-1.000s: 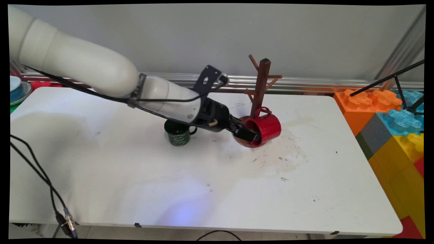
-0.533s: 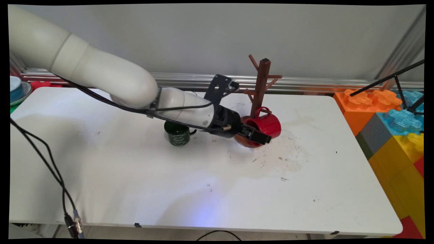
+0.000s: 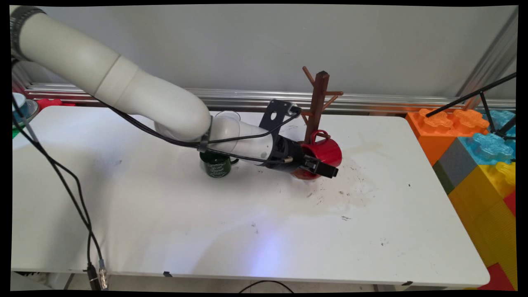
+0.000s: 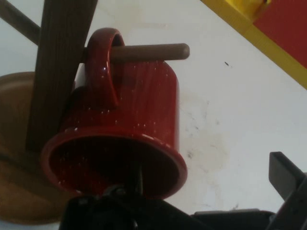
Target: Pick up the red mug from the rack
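The hand is open and grips nothing; its visible finger stands apart from the red mug. The mug hangs by its handle on a peg of the wooden mug tree, on the counter. A green mug stands near.

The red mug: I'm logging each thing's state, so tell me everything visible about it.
The red mug is glossy, enamel-looking with fine pale speckles, one loop handle. It hangs tipped on its side, handle threaded over a low peg of the brown wooden mug tree, its open mouth facing the gripper. It looks empty. One finger shows beside it on the right; nothing grips the rim.
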You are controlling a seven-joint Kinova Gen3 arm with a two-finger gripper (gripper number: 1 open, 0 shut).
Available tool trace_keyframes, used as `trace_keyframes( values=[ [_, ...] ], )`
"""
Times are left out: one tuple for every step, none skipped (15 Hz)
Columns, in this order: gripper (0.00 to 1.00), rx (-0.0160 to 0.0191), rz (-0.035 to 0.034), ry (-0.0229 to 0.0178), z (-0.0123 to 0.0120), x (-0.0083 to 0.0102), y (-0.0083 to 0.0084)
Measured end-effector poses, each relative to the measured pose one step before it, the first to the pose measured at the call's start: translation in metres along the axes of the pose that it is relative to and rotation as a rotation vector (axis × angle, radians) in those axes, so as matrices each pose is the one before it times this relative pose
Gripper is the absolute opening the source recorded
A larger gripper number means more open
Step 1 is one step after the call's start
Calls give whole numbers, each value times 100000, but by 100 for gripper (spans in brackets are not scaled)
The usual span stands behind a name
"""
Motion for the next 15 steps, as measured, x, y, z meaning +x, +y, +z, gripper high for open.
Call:
trace_keyframes(
  values=[
    [100,-148,-477,211,373,-45,-12],
    [100,-104,-297,200,251,-29,-10],
    [100,-217,-332,364,395,-36,-8],
    [100,-127,-317,408,375,-57,-33],
    [100,-49,-277,397,299,-59,-41],
    [100,-4,-347,507,338,-77,-59],
    [100,-49,-288,342,354,-114,-71],
    [100,-8,-198,291,274,-102,-73],
    [100,1,-211,271,293,-138,-88],
    [100,-42,-168,330,240,-89,-76],
    [100,-55,-201,493,306,-90,-86],
    [100,41,-170,493,198,-38,-84],
    [100,49,-201,603,252,-17,-83],
    [100,37,-222,545,194,5,-64],
    [100,6,-192,416,132,15,-34]
  ],
)
